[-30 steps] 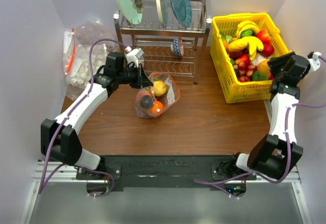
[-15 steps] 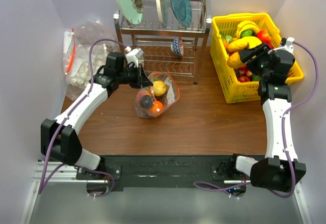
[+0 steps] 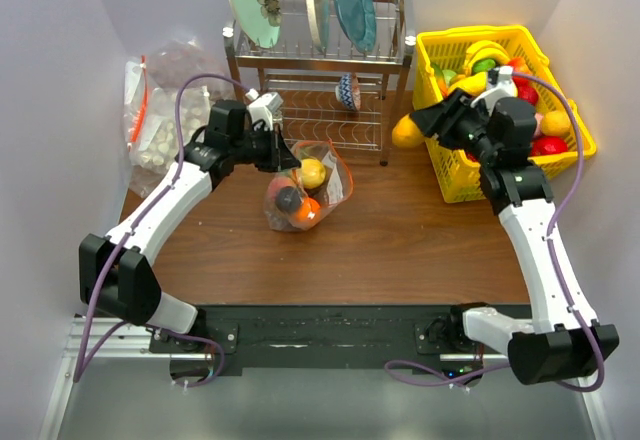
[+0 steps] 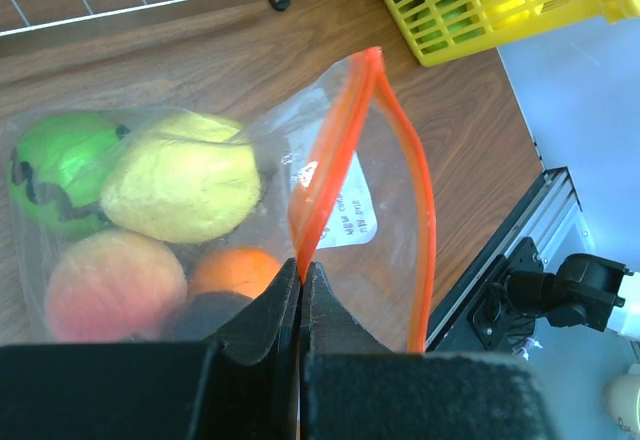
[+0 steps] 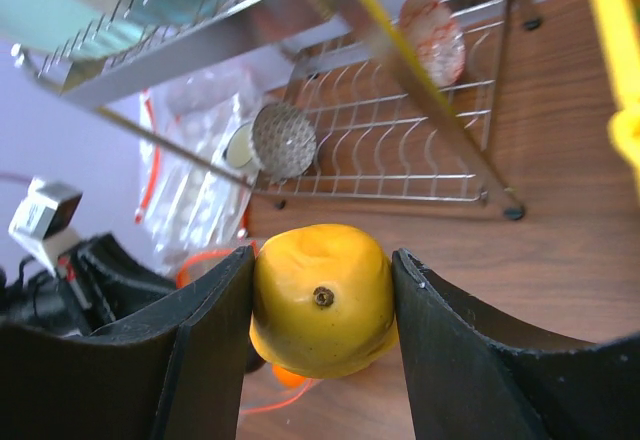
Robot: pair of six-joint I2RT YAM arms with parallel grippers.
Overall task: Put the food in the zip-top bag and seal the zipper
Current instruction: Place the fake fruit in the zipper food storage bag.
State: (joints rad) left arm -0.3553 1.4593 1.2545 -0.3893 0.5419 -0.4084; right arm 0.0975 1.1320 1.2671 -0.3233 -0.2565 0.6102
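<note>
The clear zip-top bag [image 3: 305, 192] lies on the brown table in front of the dish rack. My left gripper [image 3: 288, 160] is shut on its orange-red zipper [image 4: 330, 150] at the near end of the strip, jaws pressed together [image 4: 301, 268], and the mouth gapes open. Inside are a green fruit [image 4: 50, 175], a yellow one [image 4: 185, 185], a peach [image 4: 105, 285], an orange [image 4: 235, 270] and a dark piece [image 4: 205, 315]. My right gripper [image 3: 418, 126] is shut on a yellow fruit [image 5: 322, 300] in the air, right of and above the bag, left of the basket.
A metal dish rack [image 3: 320, 60] with plates stands behind the bag. A yellow basket [image 3: 500, 182] of toy fruit sits at the right. Clear bags of white lumps [image 3: 160, 125] lean at the back left wall.
My right arm has swung left from over the basket to left of its edge, carrying the yellow fruit. The left gripper and the bag have not moved.
</note>
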